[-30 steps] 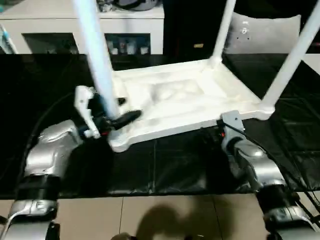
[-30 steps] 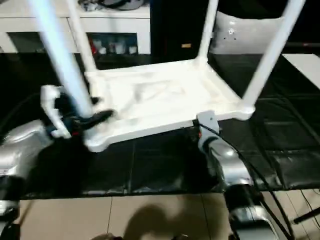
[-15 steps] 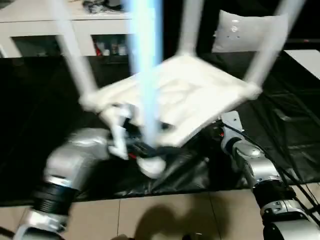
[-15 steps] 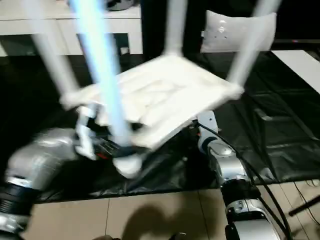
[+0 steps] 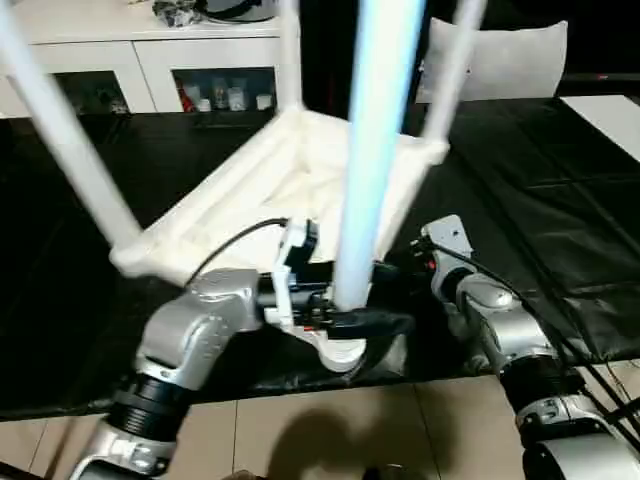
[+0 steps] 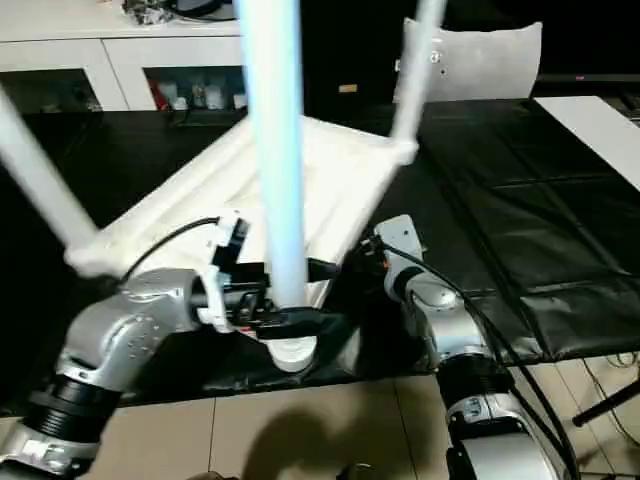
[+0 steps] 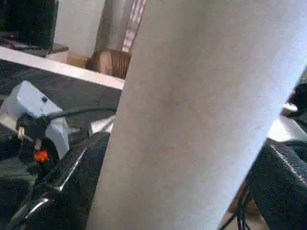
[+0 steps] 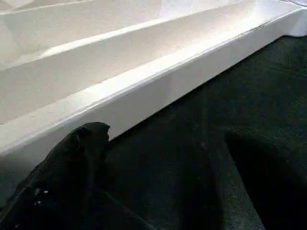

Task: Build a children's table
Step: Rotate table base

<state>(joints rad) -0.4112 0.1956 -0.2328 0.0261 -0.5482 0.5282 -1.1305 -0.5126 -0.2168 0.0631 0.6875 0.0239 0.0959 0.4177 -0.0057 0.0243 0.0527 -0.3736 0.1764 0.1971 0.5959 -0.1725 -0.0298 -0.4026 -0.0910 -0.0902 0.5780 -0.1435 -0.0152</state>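
Four-legged upturned table [image 5: 250, 190], left gripper [image 5: 345, 315] clasping near leg [image 5: 375, 150]; right gripper [image 8: 158, 187] open, empty; white cabinet [image 5: 150, 60] behind

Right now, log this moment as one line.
table top: upside down, four legs in | left gripper: fingers around near leg | right gripper: open beside top's edge

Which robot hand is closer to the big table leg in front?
Left. The left gripper grips around that leg; the right gripper sits beside the tabletop edge.
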